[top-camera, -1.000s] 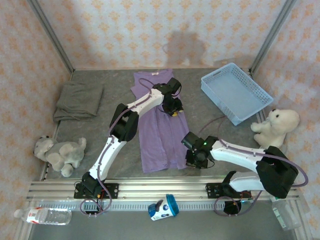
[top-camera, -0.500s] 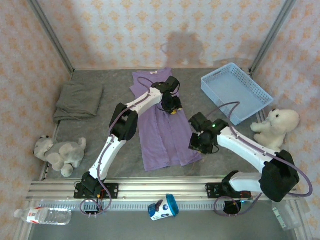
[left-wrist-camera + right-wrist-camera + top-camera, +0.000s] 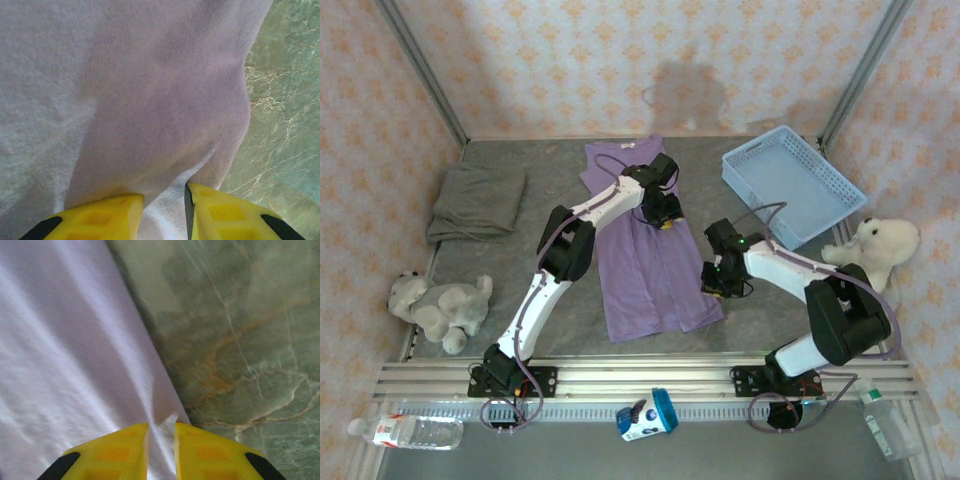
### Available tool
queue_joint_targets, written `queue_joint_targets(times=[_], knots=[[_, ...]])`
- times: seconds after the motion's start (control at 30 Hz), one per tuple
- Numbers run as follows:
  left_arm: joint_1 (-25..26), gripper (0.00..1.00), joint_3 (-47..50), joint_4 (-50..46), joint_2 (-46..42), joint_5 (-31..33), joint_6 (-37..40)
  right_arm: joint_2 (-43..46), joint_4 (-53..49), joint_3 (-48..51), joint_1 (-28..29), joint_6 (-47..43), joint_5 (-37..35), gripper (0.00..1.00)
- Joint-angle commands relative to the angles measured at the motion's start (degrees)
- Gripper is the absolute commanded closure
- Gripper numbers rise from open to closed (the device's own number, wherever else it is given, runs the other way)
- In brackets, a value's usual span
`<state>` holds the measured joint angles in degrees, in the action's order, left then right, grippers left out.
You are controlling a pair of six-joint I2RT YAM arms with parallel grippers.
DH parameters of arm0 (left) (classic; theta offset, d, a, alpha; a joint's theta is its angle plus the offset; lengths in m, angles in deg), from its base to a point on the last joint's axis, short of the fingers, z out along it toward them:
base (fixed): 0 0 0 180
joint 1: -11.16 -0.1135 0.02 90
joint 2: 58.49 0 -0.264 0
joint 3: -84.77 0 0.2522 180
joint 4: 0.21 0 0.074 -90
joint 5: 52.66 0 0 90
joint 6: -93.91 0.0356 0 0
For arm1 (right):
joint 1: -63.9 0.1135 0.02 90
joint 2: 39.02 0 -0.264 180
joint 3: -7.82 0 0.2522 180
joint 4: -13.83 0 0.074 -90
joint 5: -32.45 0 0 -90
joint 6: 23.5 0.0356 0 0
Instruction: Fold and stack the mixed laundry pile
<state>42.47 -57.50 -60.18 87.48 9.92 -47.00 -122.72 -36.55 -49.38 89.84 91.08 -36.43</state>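
Lavender T-shirt [image 3: 640,270] lies flat, spreading leftward from both claws, and a lengthwise fold of its right side appears to be the step in hand; the grey-olive garment [image 3: 478,200] sits folded well to their left. Left gripper [image 3: 666,223] is part open at the shirt's upper right edge, and right gripper [image 3: 713,285] is moving part open over its lower right edge. Next, both likely need to grip, lift together and carry that edge leftward evenly.

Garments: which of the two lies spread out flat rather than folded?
The purple T-shirt, laid out lengthwise in the middle. The grey garment at the far left is folded into a compact bundle.
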Motion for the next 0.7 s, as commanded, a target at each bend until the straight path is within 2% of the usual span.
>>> queue_joint_targets(times=[0.0,0.1,0.17,0.27,0.37,0.47,0.53,0.67], knots=[[-1.16,0.68,3.71,-6.65,3.22,5.56,0.12,6.17,-0.76,7.39,-0.09,2.76,1.48,0.78],[-1.24,0.68,2.97,-6.20,3.69,5.31,-0.88,13.92,-0.18,14.56,0.48,8.86,6.98,0.76],[-1.16,0.68,2.40,-5.82,3.94,5.19,-1.45,21.30,0.14,17.78,3.09,14.45,9.90,0.78],[-0.91,0.68,1.07,-5.70,4.49,4.88,-1.83,31.01,-0.21,19.78,5.26,20.63,12.08,0.80],[-0.47,0.68,-0.98,-6.07,5.24,4.15,-1.58,36.30,-1.81,19.98,5.22,22.45,12.00,0.79],[0.08,0.64,-3.55,-6.34,5.39,2.03,-0.85,35.03,-5.90,17.34,4.27,18.84,8.96,0.76],[0.37,0.57,-6.02,-7.60,4.95,0.78,0.51,31.94,-9.67,13.65,3.33,15.96,4.39,0.73],[0.35,0.43,-8.63,-10.90,0.69,1.33,4.46,23.96,-13.31,4.98,2.10,10.45,-5.73,0.59]])
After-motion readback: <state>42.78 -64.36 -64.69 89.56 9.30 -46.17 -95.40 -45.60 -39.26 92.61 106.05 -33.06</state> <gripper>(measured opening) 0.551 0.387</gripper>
